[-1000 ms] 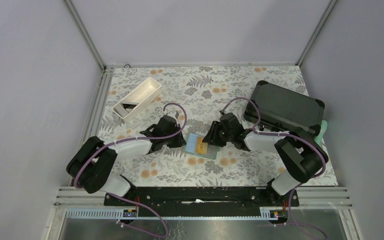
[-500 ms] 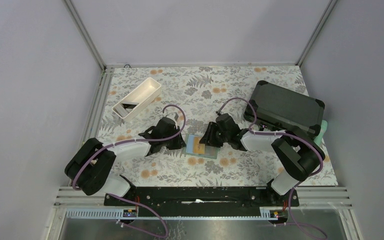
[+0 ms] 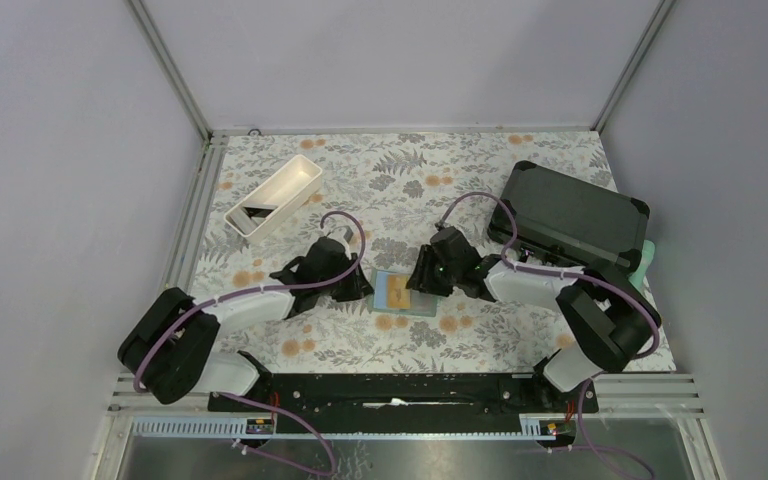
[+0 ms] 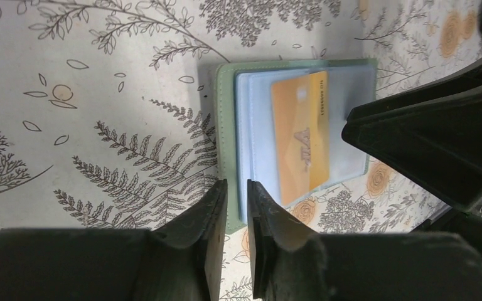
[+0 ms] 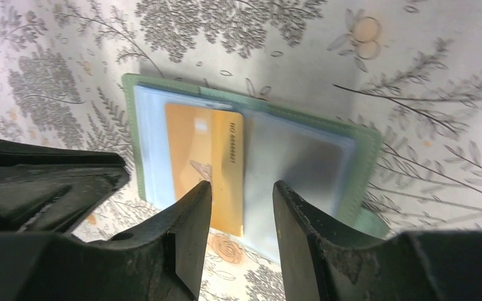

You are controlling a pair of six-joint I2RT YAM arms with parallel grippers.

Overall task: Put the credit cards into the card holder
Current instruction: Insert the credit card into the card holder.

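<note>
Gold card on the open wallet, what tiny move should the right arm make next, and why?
Probably lower the right tool and nudge the gold card further into the pale pocket of the card holder: its open jaws straddle the card's long edge, and the card may not be fully seated. The left tool sits at the holder's edge.

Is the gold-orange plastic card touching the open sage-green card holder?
Touching. The left wrist view shows the gold-orange plastic card lying flat on the pale blue pockets of the open sage-green card holder, inside its rim.
</note>
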